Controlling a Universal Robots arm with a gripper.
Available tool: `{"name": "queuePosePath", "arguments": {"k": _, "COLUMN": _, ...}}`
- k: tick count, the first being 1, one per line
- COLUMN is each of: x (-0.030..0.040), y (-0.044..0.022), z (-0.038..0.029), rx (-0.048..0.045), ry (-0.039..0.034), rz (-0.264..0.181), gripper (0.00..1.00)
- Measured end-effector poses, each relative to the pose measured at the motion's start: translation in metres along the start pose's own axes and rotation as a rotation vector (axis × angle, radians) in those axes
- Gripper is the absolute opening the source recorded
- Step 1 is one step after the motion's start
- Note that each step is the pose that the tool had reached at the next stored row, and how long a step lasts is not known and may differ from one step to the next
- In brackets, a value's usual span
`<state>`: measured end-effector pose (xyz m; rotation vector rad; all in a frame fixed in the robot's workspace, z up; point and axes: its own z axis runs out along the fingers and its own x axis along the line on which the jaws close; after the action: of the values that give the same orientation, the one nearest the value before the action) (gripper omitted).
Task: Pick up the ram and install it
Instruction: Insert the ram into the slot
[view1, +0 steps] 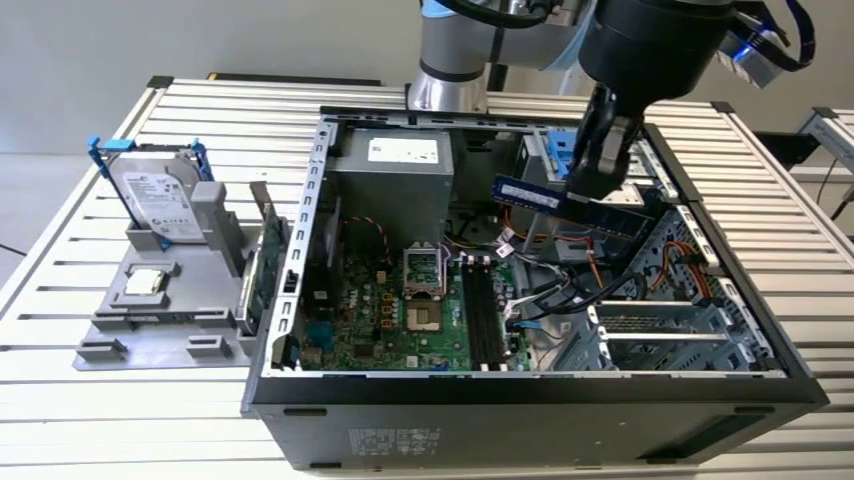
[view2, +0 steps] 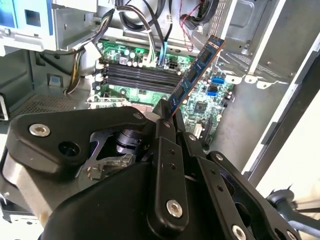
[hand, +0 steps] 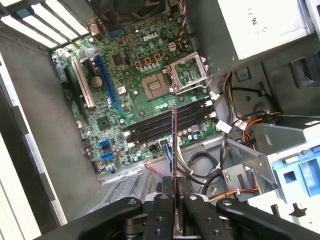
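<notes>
workshop: slatted table (view1: 134, 420), opened computer (view1: 534, 420)

Ram (view1: 531, 192) above case (view1: 534, 398); motherboard (view1: 400, 310) inside; hard drive (view1: 158, 200) beside.

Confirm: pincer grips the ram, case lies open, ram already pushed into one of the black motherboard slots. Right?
Not quite. The pincer does grip the ram and the case lies open, but the ram is not in a slot: the exterior view shows it held in the air, well apart from the black motherboard slots, which stand empty.
</notes>
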<state>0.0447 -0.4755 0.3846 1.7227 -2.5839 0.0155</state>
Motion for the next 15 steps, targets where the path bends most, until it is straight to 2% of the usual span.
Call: {"name": "queuePosePath", "arguments": {"k": 15, "x": 0.0, "y": 0.0, "z": 0.0, "rx": -0.0048, "ry": -0.0016, "rz": 0.136, "gripper": 0.0}}
